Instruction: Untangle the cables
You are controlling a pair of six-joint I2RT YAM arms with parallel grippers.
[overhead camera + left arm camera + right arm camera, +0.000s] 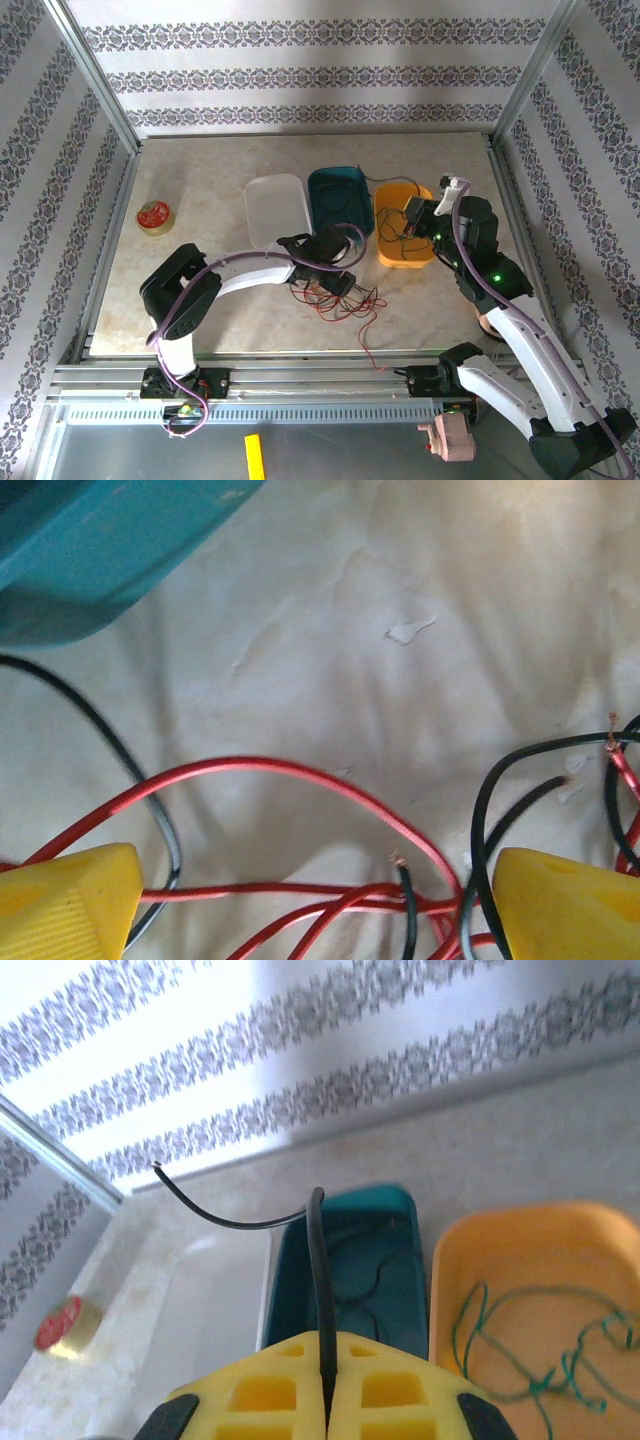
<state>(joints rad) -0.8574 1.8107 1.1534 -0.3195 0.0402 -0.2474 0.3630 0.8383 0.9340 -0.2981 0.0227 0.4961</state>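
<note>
My left gripper [320,910] hangs wide open just on the near side of the teal tray [90,550]. Its yellow fingers [65,900] straddle the heap of cables [340,298] lying on the table [420,580] there. My right gripper [327,1370] is raised just to the right of the tray, pinched fully closed on a black wire [318,1260] that rises from the pads and arcs out over the tray, its tip free in the air. A green wire [540,1380] lies loose in the orange tray [520,1230] just right of the teal one. These strands look feather-light, limp yet a little springy, and slick-skinned, so I judge only a full, firm pinch will keep one. The red wire [250,767] arching between my left fingers stands clear of the knot. I would take it at the loop's crown or by a bare end, then draw slowly, or the whole heap may drag along.
</note>
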